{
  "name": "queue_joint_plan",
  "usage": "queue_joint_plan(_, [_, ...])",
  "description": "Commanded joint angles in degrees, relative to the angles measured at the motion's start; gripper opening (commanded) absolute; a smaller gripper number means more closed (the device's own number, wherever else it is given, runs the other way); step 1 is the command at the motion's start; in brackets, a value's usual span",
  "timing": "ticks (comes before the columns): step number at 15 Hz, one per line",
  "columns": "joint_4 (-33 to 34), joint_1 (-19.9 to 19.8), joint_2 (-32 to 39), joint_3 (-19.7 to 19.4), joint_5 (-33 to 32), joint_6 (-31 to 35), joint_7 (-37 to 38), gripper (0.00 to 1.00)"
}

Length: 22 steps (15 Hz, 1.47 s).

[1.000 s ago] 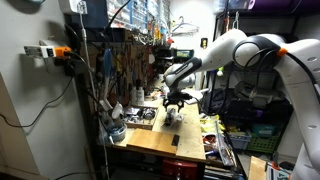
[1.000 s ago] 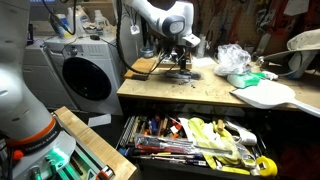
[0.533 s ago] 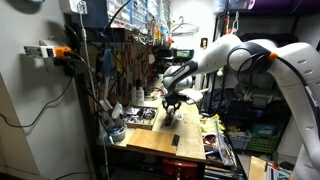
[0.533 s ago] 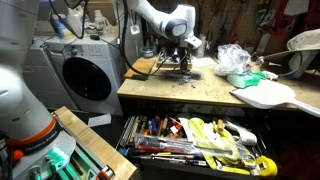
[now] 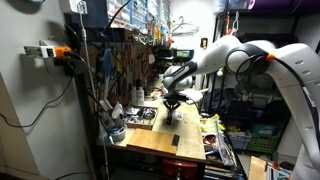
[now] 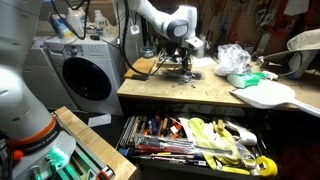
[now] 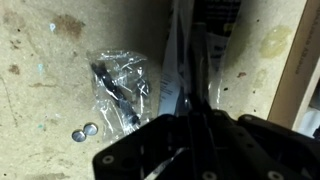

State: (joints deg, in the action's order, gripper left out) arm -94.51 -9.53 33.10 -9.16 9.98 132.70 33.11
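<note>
- The clear plastic bag (image 7: pixel 120 85) of dark parts lies flat on the workbench (image 7: pixel 40 80).
- The gripper (image 7: pixel 198 80) hangs just right of the bag in the wrist view; it is clenched.
- Two small discs (image 7: pixel 85 131) lie near the bag's lower corner.

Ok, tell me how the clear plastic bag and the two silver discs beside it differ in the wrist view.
The clear plastic bag is crinkled and see-through, with dark small parts inside; the silver discs are solid, smooth and round. The bag is far larger than both discs together. Both lie flat on the stained wooden benchtop, bag and discs apart.
</note>
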Motion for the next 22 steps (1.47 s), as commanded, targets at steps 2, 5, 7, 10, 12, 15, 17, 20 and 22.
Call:
queue_joint_plan(2, [-1.1,-3.52,-1.2,2.24,9.65,-0.68,-3.41,0.0])
queue_joint_plan(5, [-1.17,-7.48,-2.3,4.53,19.11,-2.99,-8.93,0.0])
queue_joint_plan(7, [-1.08,-10.32,-2.81,5.93,25.1,-5.07,-13.81,0.0])
queue_joint_plan(10, [-1.45,-13.56,-4.09,6.74,33.47,-10.37,-22.11,0.0])
queue_joint_plan(12, [-1.79,-14.4,-4.88,6.16,37.62,-13.58,-27.35,0.0])
queue_joint_plan(15, [-2.93,-14.6,-6.85,5.06,41.39,-19.26,-33.07,0.0])
queue_joint_plan(17, [-3.73,-14.27,-8.22,4.39,42.55,-23.15,-36.17,0.0])
queue_joint_plan(20, [-5.66,-12.97,-10.98,3.72,42.82,-27.05,-40.89,0.0])
queue_joint_plan(22, [-7.16,-11.94,-12.94,3.63,42.16,-28.89,-44.33,0.0])
